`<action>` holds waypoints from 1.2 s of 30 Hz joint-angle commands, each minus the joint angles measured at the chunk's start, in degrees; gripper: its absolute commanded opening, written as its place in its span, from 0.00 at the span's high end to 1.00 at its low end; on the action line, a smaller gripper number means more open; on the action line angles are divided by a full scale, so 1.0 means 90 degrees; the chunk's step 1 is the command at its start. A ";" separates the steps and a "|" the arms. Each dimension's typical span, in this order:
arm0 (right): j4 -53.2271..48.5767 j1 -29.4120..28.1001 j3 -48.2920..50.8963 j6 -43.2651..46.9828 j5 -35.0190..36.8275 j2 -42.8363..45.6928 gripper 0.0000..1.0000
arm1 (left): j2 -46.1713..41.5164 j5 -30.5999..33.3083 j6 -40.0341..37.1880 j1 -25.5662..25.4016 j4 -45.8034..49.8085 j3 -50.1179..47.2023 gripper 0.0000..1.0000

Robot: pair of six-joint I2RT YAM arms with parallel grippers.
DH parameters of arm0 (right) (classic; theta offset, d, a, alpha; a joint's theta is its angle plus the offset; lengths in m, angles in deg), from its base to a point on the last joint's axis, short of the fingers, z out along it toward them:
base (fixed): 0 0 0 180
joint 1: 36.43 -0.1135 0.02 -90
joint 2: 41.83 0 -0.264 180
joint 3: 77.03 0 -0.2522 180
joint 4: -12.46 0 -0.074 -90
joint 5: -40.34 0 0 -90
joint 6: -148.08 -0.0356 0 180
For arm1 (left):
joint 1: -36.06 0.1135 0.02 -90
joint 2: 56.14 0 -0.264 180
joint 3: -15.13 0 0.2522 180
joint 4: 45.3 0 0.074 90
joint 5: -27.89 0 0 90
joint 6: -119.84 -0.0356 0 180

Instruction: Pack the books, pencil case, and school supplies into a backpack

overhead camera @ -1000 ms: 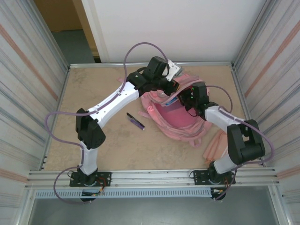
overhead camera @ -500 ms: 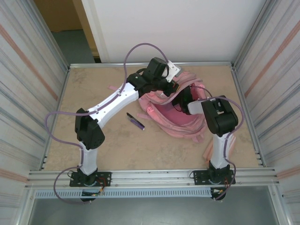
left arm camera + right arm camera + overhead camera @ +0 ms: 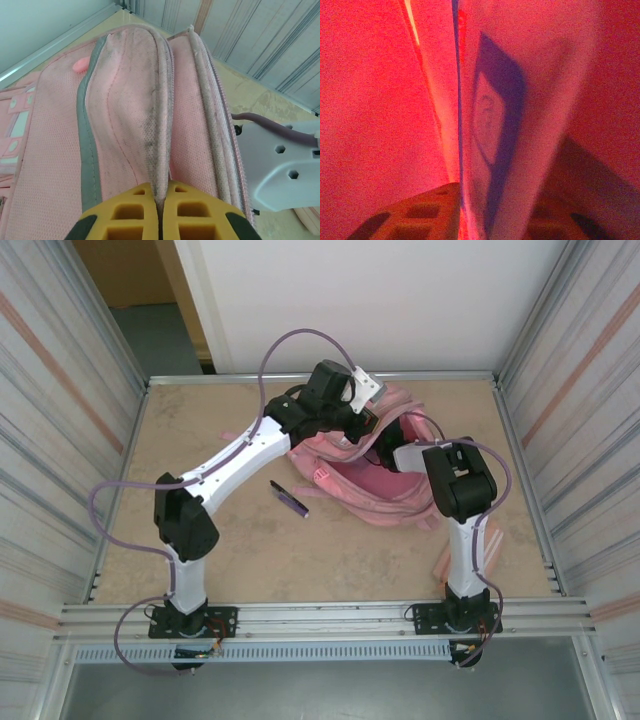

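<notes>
Overhead, the pink backpack (image 3: 385,500) sits upper centre. Left wrist close-up: left gripper (image 3: 160,192) pinched tight on its grubby woven rim. Right wrist, red-lit: flat navy-panelled sheet (image 3: 492,125) stands inside the right gripper (image 3: 495,207); clamped or not, can't tell.

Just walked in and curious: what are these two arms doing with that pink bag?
They are packing a school bag. The left fingers are pinched shut on the rim of the pink backpack, holding it up. The right fingers are inside it, a flat blue-marked item standing between them; whether they grip it is unclear. A purple pen lies on the table, not yet packed.
</notes>
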 commanded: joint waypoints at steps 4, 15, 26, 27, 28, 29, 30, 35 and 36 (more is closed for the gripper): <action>-0.0632 0.0340 -0.0189 -0.0104 -0.0717 -0.0035 0.67 | -0.0881 -0.0755 -0.0163 0.0033 -0.0780 -0.0278 1.00; -0.1618 0.0635 0.0692 0.0607 -0.1332 0.1402 0.48 | -0.0760 -0.0314 0.0810 0.0512 -0.0754 -0.0658 1.00; -0.3136 0.0775 0.1473 0.2299 -0.1133 0.2980 0.48 | -0.0555 0.0037 0.0470 0.0555 -0.0807 -0.0927 1.00; -0.3369 0.0759 0.1459 0.2532 -0.1043 0.3122 0.48 | -0.0503 0.0105 0.0439 0.0561 -0.0807 -0.0934 1.00; -0.3532 0.0753 0.1437 0.2696 -0.1027 0.3224 0.48 | -0.0470 0.0147 0.0363 0.0571 -0.0821 -0.0956 1.00; -0.3715 0.0756 0.1430 0.2821 -0.1039 0.3347 0.48 | -0.0416 0.0217 0.0267 0.0581 -0.0836 -0.0962 1.00; -0.3871 0.0762 0.1476 0.2930 -0.1035 0.3502 0.48 | -0.0367 0.0309 0.0173 0.0581 -0.0846 -0.0952 1.00; -0.4679 0.0791 0.2019 0.3612 -0.0557 0.4593 0.48 | -0.0236 0.0387 -0.0596 0.0600 -0.1022 -0.1012 1.00; -0.4967 0.0783 0.2054 0.3852 -0.0383 0.4788 0.48 | -0.0183 0.0376 -0.0796 0.0597 -0.1055 -0.0998 1.00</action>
